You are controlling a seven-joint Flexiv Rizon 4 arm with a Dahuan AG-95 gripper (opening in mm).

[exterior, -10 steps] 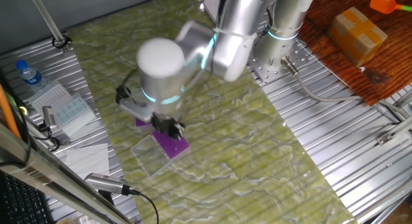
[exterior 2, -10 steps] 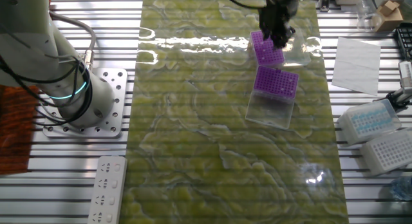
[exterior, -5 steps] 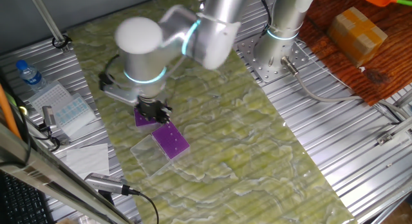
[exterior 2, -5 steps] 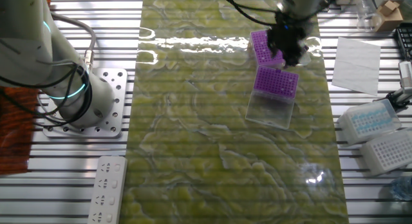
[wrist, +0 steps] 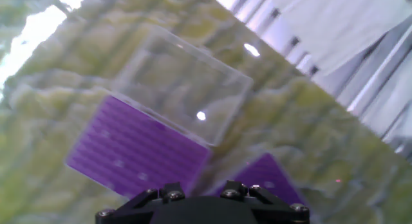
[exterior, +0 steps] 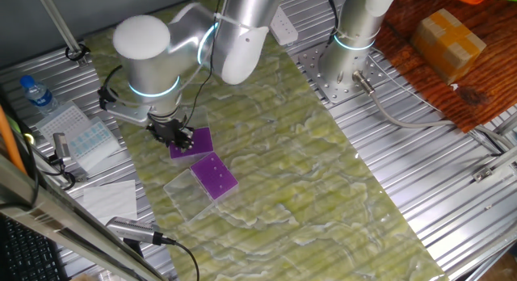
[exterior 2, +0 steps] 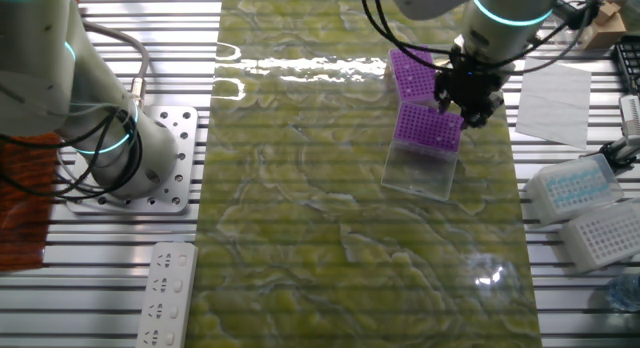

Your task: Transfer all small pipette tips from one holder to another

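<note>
Two purple racks lie on the green mat. One rack [exterior: 194, 142] [exterior 2: 411, 73] lies beside my gripper. The other rack [exterior: 215, 177] [exterior 2: 429, 126] joins a clear lid [exterior: 181, 190] [exterior 2: 420, 171]. My gripper [exterior: 171, 134] [exterior 2: 470, 96] hangs low at the side of both racks, towards the mat's edge. Its fingers are too dark and small to read. The hand view is blurred; it shows the lidded rack [wrist: 135, 150] with a few pale specks, the small pipette tips [wrist: 118, 163], its lid [wrist: 183, 82] and a corner of the other rack [wrist: 265, 176].
White tip boxes [exterior 2: 575, 183] [exterior 2: 605, 233], a paper sheet [exterior 2: 553, 86] and a water bottle [exterior: 36, 94] lie on the slatted table past the mat's edge near the gripper. A power strip [exterior 2: 165, 293] and the arm's base [exterior 2: 140, 158] are on the other side.
The arm has swung sideways from above the racks to the mat's edge side of them, towards the tip boxes. The racks and lid have not moved.
</note>
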